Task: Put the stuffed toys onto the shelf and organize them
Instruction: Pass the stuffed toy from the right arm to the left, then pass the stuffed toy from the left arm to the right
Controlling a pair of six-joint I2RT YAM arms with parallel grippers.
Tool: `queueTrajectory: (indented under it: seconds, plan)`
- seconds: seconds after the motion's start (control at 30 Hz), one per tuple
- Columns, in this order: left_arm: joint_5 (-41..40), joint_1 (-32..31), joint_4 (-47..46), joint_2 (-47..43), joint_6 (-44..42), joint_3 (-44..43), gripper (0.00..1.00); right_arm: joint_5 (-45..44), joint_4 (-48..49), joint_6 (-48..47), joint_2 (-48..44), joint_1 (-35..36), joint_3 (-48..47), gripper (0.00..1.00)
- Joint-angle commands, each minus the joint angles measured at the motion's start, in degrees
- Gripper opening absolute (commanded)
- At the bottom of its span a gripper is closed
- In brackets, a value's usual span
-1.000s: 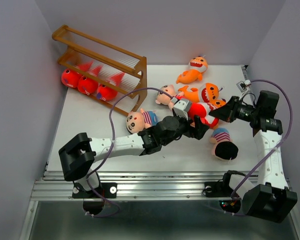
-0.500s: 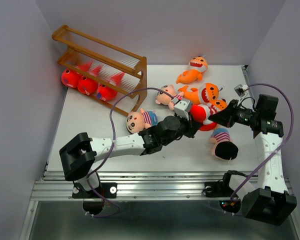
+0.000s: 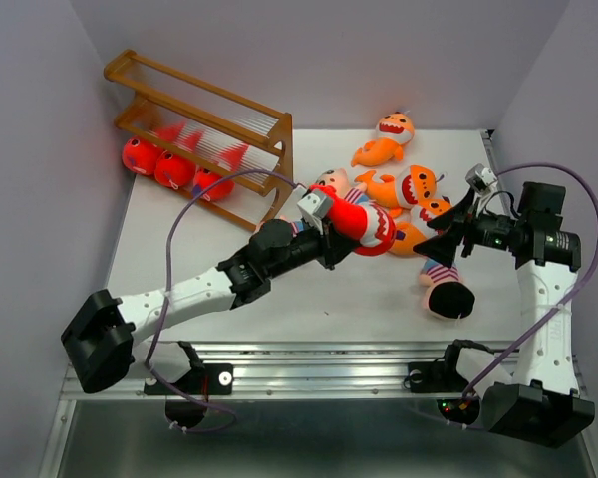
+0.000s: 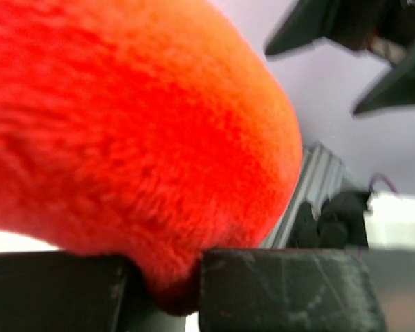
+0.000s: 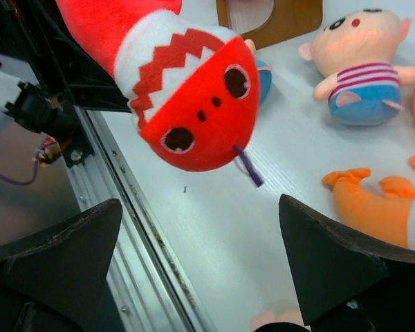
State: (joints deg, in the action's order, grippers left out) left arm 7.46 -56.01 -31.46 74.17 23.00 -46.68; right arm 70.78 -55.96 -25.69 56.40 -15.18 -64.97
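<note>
Shelf (image 3: 204, 124) back left, three red sharks (image 3: 174, 169) low in it. Left gripper (image 3: 331, 237) pinches a red shark (image 3: 364, 224) mid-table, right of the shelf. Left wrist view shows red fur squeezed between fingers (image 4: 283, 290). Right wrist view shows the shark's toothy face (image 5: 194, 117). Right gripper (image 3: 447, 224) spread, holding nothing.

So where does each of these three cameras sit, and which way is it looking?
Top external: above and behind, looking down at the table and shelf; both arms show.
Left wrist: on the left arm, looking past its fingers, which pinch the red shark.
Right wrist: on the right arm, facing the left arm; its open fingers show below.
Shared: all three see the red shark.
</note>
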Motion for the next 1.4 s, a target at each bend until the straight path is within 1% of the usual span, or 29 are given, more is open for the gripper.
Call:
queueTrajectory:
  seconds: [0.0,0.03,0.07,0.1,0.17,0.3,0.43,0.47,0.53,0.57,0.6,0.67,0.7,0.83,0.97,1.07,1.1,1.17,1.2,1.27,1.3,1.33,1.37]
  plan:
    - [14.3,2.0,5.7,-5.2,-8.1,0.8,0.0,1.5,-13.6,-20.9,1.2,0.4,-5.5,1.0]
    - [16.2,2.0,7.7,-5.4,-9.7,0.4,0.0,2.3,-16.2,-25.0,1.6,0.4,-6.2,1.0]
    - [19.3,2.0,11.6,-5.9,-12.7,-0.2,0.0,3.8,-19.7,-34.6,3.0,0.9,-7.6,1.0]
    - [20.6,2.0,13.3,-6.0,-13.7,-1.0,0.0,4.5,-23.5,-38.9,3.6,1.5,-8.1,1.0]
    - [22.6,1.9,16.2,-6.0,-15.5,-1.9,0.0,5.2,-23.5,-40.1,4.3,2.5,-8.6,1.0]
    - [27.4,1.9,22.9,-3.5,-19.3,-6.0,0.0,5.3,-23.4,-40.7,5.4,7.1,-10.3,1.0]
    - [29.6,1.9,24.8,0.2,-22.1,-9.2,0.0,5.3,-21.5,-38.0,6.1,12.0,-9.4,1.0]
    - [30.1,1.9,24.9,1.5,-22.5,-9.8,0.0,4.9,-20.2,-35.8,6.0,13.8,-8.9,1.0]
    - [31.3,1.9,24.8,2.8,-22.7,-11.7,0.0,4.1,-14.3,-31.2,5.1,15.3,-6.4,1.0]
    - [31.6,1.8,24.7,4.0,-22.7,-12.2,0.0,3.2,-12.0,-26.7,4.7,16.7,-5.5,1.0]
    - [32.2,1.7,24.7,4.6,-22.7,-13.5,0.0,2.7,-7.6,-24.5,4.3,17.5,-4.0,1.0]
    - [32.9,1.3,24.8,6.3,-22.7,-15.4,0.0,1.6,-4.0,-18.8,3.5,19.5,-2.7,1.0]
    - [33.0,1.2,24.7,6.9,-22.7,-15.8,0.0,1.5,-1.5,-17.5,3.4,19.5,-2.3,1.0]
    - [33.1,0.3,24.5,9.0,-22.7,-17.8,0.0,0.5,0.9,-14.5,4.2,21.7,-1.6,0.99]
    - [33.5,0.0,24.2,10.9,-22.7,-19.1,0.0,-0.7,2.2,-12.8,5.2,22.8,-0.7,0.93]
    - [33.8,-0.2,24.1,11.6,-22.7,-19.7,0.0,-2.2,4.5,-10.4,5.4,23.3,0.5,0.8]
    - [33.8,-0.2,23.9,11.7,-22.7,-19.6,0.0,-2.6,5.7,-9.8,5.4,23.4,1.2,0.73]
    - [33.8,-0.2,23.4,11.5,-22.7,-19.5,0.0,-3.0,6.3,-8.9,5.6,23.4,1.6,0.66]
    - [33.5,-0.2,23.2,11.3,-22.6,-19.3,0.0,-2.9,6.4,-8.9,5.6,23.4,1.8,0.57]
    - [32.6,-0.2,23.1,11.1,-22.3,-19.1,0.0,-2.8,6.4,-8.2,6.2,23.4,1.7,0.44]
    - [31.0,-0.2,22.6,10.5,-22.0,-18.8,0.0,-2.7,6.2,-8.2,6.4,23.4,1.7,0.27]
    - [29.5,-0.2,22.3,10.0,-21.5,-18.2,0.0,-2.8,6.0,-8.2,6.4,23.4,1.6,0.16]
    - [27.7,-0.2,22.1,9.5,-20.9,-17.8,0.02,-3.1,6.0,-7.9,6.5,23.4,1.7,0.08]
